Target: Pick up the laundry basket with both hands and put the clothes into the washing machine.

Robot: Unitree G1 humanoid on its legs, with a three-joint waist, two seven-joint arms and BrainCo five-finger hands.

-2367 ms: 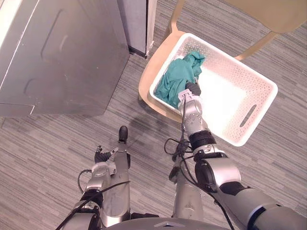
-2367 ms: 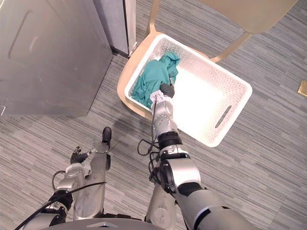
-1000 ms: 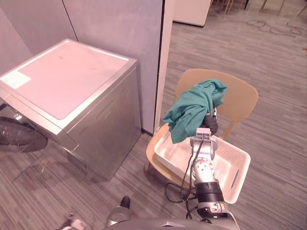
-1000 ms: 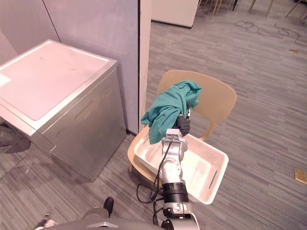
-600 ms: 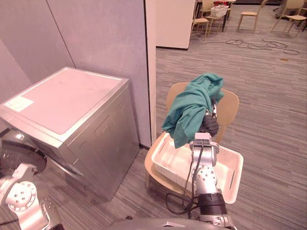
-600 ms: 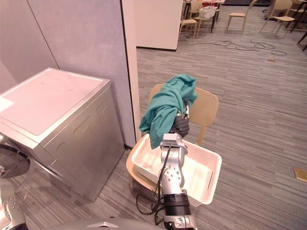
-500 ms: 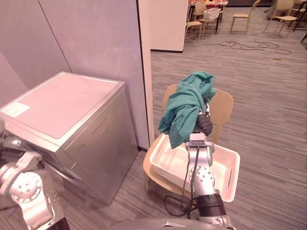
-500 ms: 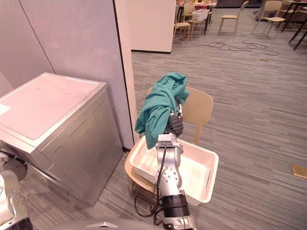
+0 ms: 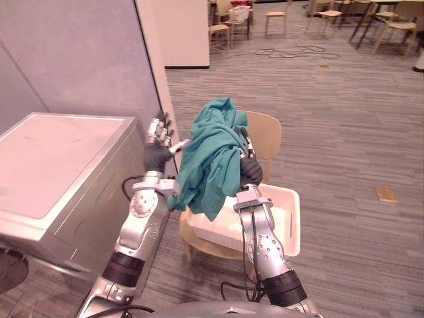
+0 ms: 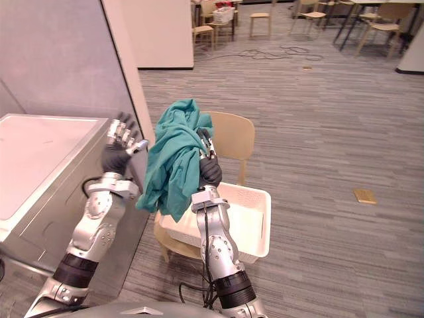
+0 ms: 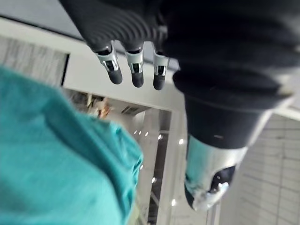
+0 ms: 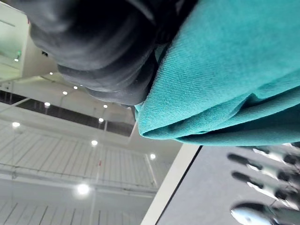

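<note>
A teal garment (image 9: 209, 159) hangs in the air above the white laundry basket (image 9: 292, 218). My right hand (image 9: 251, 171) is raised under it and shut on the cloth, which drapes over the fingers; the same cloth (image 12: 225, 70) shows against that hand's dark cover. My left hand (image 9: 159, 144) is raised beside the garment's left edge, open with straight fingers (image 11: 134, 68) and thumb (image 11: 206, 187) apart, the teal cloth (image 11: 56, 178) close by. The basket rests on a tan chair (image 9: 266, 132). The silver washing machine (image 9: 46, 165) stands at the left.
A grey partition wall (image 9: 73, 53) rises behind the washer. A dark round door edge (image 9: 8, 270) shows at the washer's lower front. Striped grey carpet (image 9: 358, 132) stretches to the right, with more chairs and tables (image 9: 278, 16) far back.
The camera view has shifted. My left arm has come up from the lower left, its open hand now beside the garment. The right hand still holds the cloth above the basket.
</note>
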